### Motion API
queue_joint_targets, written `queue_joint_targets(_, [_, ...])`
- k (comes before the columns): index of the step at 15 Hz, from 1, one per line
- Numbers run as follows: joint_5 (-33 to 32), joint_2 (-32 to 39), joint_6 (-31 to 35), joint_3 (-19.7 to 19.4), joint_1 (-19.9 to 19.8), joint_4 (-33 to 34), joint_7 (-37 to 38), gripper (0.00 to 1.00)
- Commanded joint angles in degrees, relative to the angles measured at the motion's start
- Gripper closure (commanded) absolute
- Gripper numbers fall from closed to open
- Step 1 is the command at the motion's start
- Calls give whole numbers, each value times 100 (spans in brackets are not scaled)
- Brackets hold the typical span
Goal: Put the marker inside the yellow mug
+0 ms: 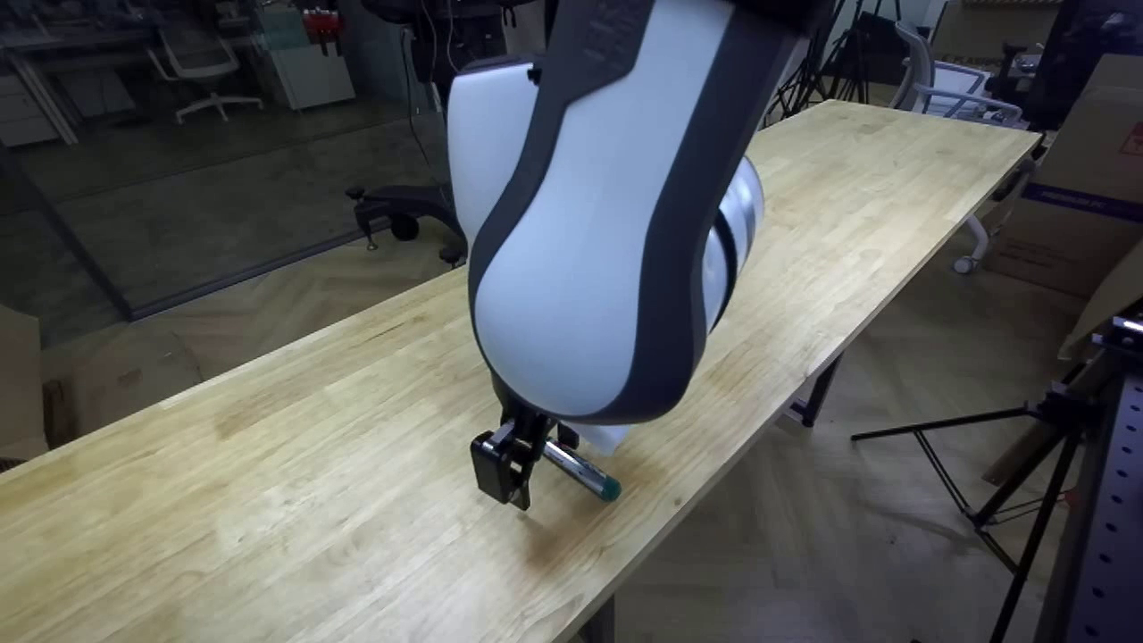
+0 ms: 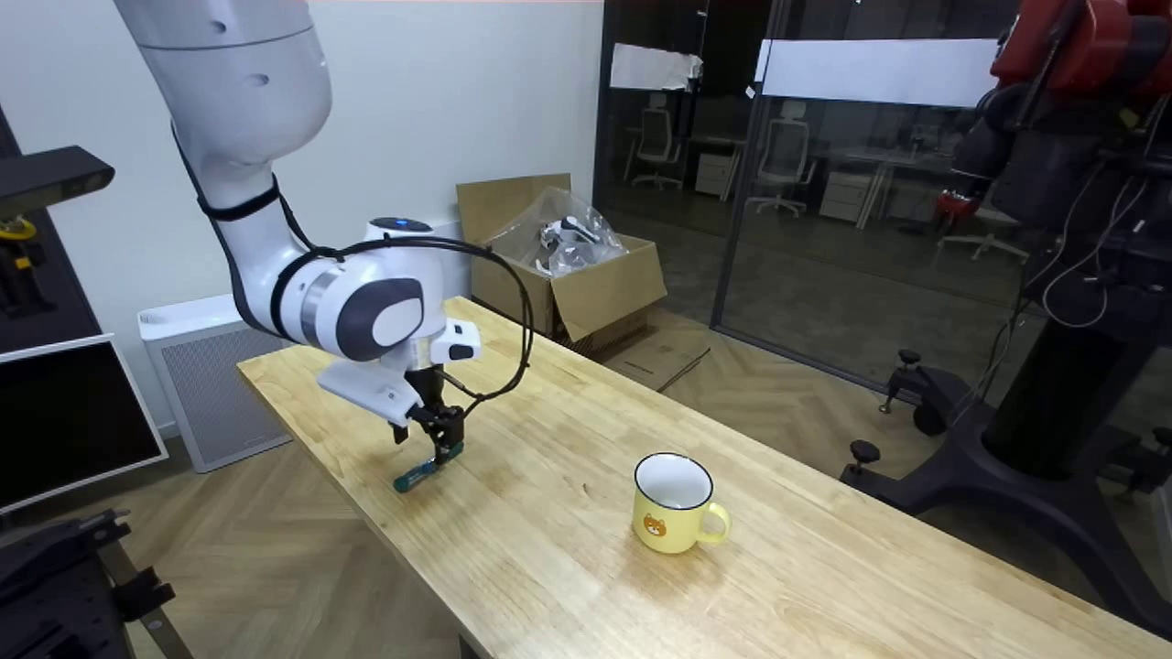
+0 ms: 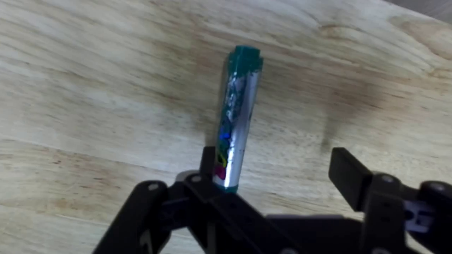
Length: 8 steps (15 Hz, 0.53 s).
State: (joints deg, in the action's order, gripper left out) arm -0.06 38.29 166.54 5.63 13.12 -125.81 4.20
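While tool (image 3: 274, 160) gapes wide, gripping nothing, marker (image 3: 238, 116) lies just beside 1 finger (image 3: 207, 162), well apart from 2nd.

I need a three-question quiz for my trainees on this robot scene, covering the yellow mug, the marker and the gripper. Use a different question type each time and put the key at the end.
1. Short answer: what is printed on the side of the yellow mug?

2. True or false: the gripper is open.

3. Multiple choice: where is the green marker?
a) inside the yellow mug
b) by the gripper, apart from the yellow mug
c) propped against the yellow mug

Key
1. A small orange-brown animal face.
2. True; in the wrist view its jaws stand clearly apart.
3. b
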Motion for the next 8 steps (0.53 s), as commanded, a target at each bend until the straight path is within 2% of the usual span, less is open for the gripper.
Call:
queue_joint_targets(1, [106, 12, 247, 166, -218, -101, -51, 47])
queue_joint_targets(8, [269, -49, 570, 381, -569, -407, -95, 95])
